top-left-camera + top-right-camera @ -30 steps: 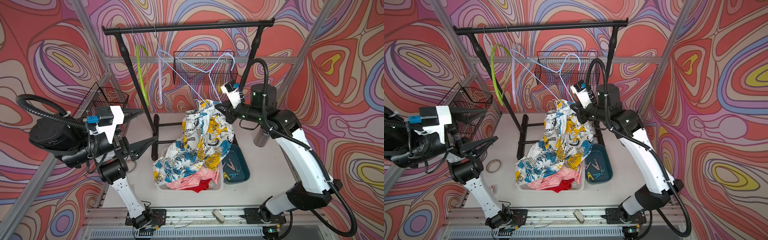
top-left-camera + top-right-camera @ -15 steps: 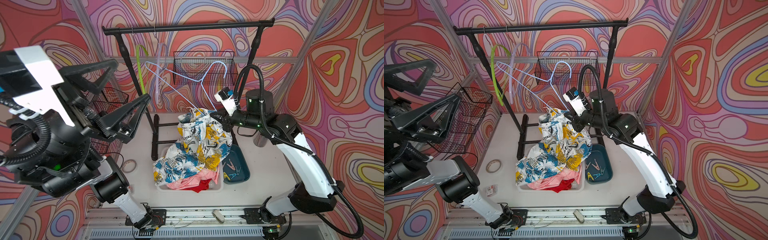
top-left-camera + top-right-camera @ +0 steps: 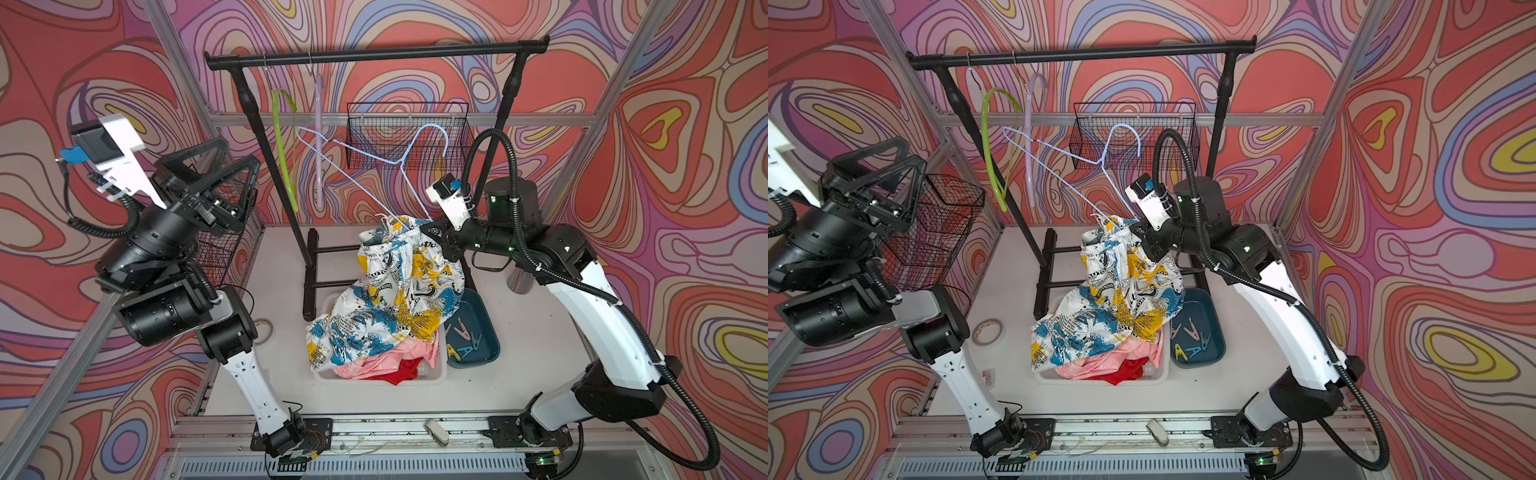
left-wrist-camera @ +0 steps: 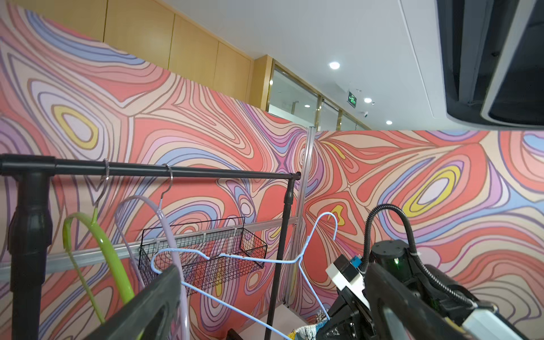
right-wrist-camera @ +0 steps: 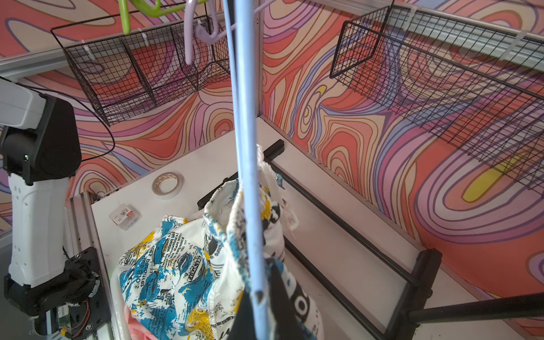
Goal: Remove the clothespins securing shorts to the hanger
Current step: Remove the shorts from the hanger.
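The right claw (image 3: 432,229) is pressed together on the pale blue hanger (image 5: 245,147), above the white basket (image 3: 441,368), where the waistband of the printed shorts (image 3: 399,291) bunches round the wire. Their legs trail down into the basket over pink and red pairs. Several clothespins (image 3: 462,332) lie in the teal tray (image 3: 484,322) just beside the basket; none shows on the waistband. The left claw (image 3: 240,151) hangs spread and empty, well away from the basket. Unpegging looks nearly finished. Next, the shorts need sliding off the wire, or a hidden peg needs squeezing open.
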Robot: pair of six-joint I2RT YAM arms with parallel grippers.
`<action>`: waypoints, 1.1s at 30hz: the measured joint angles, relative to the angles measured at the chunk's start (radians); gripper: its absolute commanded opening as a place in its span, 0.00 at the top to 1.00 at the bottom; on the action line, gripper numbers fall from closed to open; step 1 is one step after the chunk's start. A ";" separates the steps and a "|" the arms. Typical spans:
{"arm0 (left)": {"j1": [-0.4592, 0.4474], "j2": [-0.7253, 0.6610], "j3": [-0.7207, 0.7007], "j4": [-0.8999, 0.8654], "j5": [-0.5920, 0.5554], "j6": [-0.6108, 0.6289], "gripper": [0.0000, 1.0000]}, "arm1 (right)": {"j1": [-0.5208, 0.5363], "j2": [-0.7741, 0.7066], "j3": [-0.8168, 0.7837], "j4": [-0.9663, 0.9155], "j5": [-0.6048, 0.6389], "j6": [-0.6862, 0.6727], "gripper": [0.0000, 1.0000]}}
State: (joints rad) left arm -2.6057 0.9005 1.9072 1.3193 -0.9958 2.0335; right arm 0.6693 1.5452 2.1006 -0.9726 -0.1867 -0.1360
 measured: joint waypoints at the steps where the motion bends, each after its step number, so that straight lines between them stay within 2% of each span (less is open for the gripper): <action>1: 0.000 0.054 0.102 0.009 0.013 0.001 0.00 | 0.000 0.011 0.014 -0.008 0.002 0.000 1.00; 3: 0.000 0.194 0.343 0.018 0.066 0.003 0.00 | 0.002 0.034 0.044 -0.018 0.006 0.000 1.00; 5: 0.000 0.300 0.480 0.020 0.122 0.004 0.00 | 0.005 0.053 0.061 -0.019 0.008 0.000 1.00; 12: 0.000 0.402 0.505 -0.002 0.175 0.005 0.00 | 0.006 0.105 0.113 -0.034 0.016 0.000 1.00; 14: 0.001 0.320 0.369 -0.087 0.115 0.008 0.00 | 0.007 0.137 0.150 -0.040 0.013 -0.001 1.00; 16: 0.001 0.203 0.241 -0.300 0.031 -0.024 0.00 | 0.008 0.163 0.175 -0.044 0.006 0.000 1.00; 19: 0.000 0.055 0.180 -0.762 -0.039 -0.264 0.00 | 0.014 0.186 0.192 -0.046 0.004 0.003 1.00; 21: 0.000 -0.005 0.183 -0.940 -0.072 -0.383 0.00 | 0.020 0.188 0.192 -0.057 0.005 0.007 1.00; 24: 0.000 -0.029 0.270 -1.313 -0.087 -0.658 0.00 | 0.024 0.188 0.198 -0.072 0.004 0.016 1.00; 26: 0.000 -0.058 0.216 -1.492 -0.067 -0.824 0.00 | 0.028 0.187 0.199 -0.074 0.004 0.023 1.00; 29: 0.000 -0.131 -0.039 -1.580 -0.041 -0.963 0.00 | 0.045 0.187 0.199 -0.074 0.005 0.030 1.00; 31: 0.000 -0.148 -0.208 -1.575 -0.042 -1.004 0.00 | 0.056 0.187 0.198 -0.077 0.005 0.034 1.00; 33: 0.000 -0.150 -0.371 -1.498 -0.055 -0.999 0.00 | 0.066 0.186 0.190 -0.074 0.005 0.037 1.00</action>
State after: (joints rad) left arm -2.6057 0.7502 1.5360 -0.1791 -1.0504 1.0344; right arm 0.7349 1.7309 2.2910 -1.0462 -0.1822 -0.0990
